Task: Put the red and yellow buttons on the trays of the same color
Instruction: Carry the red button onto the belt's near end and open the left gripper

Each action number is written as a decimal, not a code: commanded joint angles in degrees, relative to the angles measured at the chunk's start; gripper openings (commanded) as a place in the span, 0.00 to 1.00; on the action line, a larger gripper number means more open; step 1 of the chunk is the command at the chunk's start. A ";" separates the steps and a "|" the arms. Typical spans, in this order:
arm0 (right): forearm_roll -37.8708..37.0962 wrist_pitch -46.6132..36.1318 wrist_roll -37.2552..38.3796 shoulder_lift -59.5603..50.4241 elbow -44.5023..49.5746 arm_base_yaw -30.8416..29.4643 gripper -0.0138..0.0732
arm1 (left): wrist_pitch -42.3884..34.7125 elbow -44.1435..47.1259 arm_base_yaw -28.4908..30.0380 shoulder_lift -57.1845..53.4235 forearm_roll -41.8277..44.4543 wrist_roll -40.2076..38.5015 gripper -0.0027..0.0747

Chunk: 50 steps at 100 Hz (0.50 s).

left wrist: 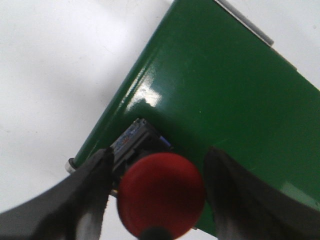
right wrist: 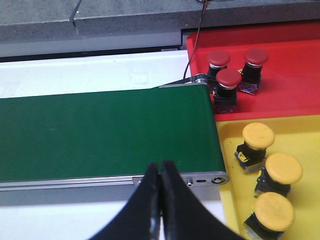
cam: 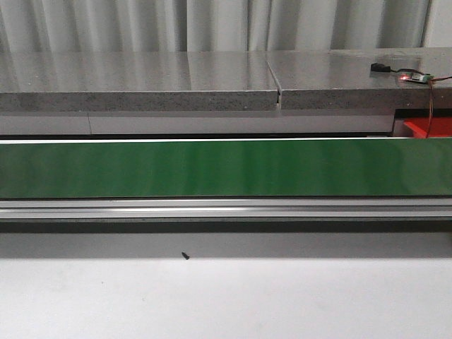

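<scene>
My left pincer stands spread around a red button on the end of the green belt, fingers either side so closing would grip its body. My right pincer is pressed together, empty, waiting by the red tray and yellow tray, each already holding three matching buttons.

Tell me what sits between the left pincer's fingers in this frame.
A red button on its dark switch body sits between the left pincer's fingers, over the edge of the green belt. Only the left wrist view shows it.
</scene>
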 commanded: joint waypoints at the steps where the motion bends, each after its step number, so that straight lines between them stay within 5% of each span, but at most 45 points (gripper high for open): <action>1: 0.25 -4.08 -0.41 0.18 -1.45 0.06 0.08 | -0.72 -1.50 0.08 -2.20 -1.10 0.53 0.64; 50: 0.25 -4.08 -0.41 0.18 -1.45 0.06 0.08 | -2.86 -3.76 0.08 -4.85 -1.10 1.52 0.65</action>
